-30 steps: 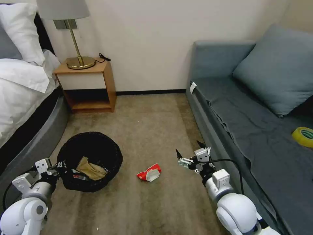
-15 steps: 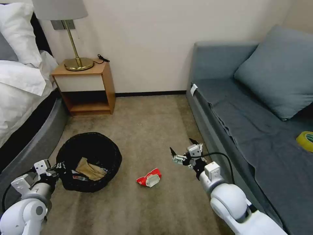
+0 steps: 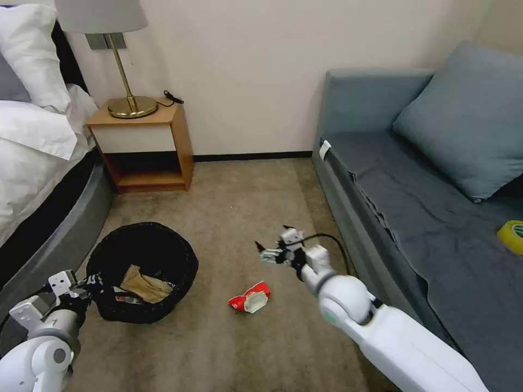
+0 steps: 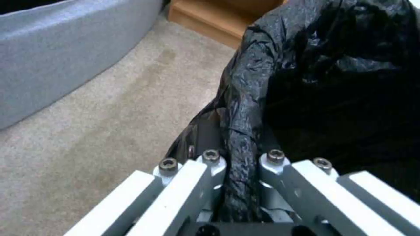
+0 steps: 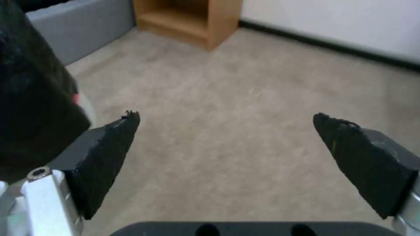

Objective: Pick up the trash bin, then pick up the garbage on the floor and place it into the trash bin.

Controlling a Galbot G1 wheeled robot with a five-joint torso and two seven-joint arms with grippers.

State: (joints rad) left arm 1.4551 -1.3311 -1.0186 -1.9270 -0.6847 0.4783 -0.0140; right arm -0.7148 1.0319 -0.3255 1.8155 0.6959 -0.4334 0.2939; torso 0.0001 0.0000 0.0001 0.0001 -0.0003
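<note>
On the beige carpet between bed (image 3: 38, 179) and grey sofa (image 3: 414, 196), the left gripper (image 3: 90, 283) has its jaws clenched on the liner-wrapped rim of the trash bin (image 3: 143, 270), which sits at about 9 o'clock from the red-and-white packet (image 3: 249, 298) and already holds a brown paper piece (image 3: 140, 283). The right gripper (image 3: 271, 253), jaws spread wide and empty, hovers just beyond the packet at roughly 1 o'clock. The packet (crumpled, likely featherlight and crackly) looks best pinched across its raised white fold; a flat corner may slip. Open carpet surrounds it on all sides, with the sofa's front edge well off at 3 o'clock and the wooden nightstand (image 3: 147, 144) far at 11 o'clock.
</note>
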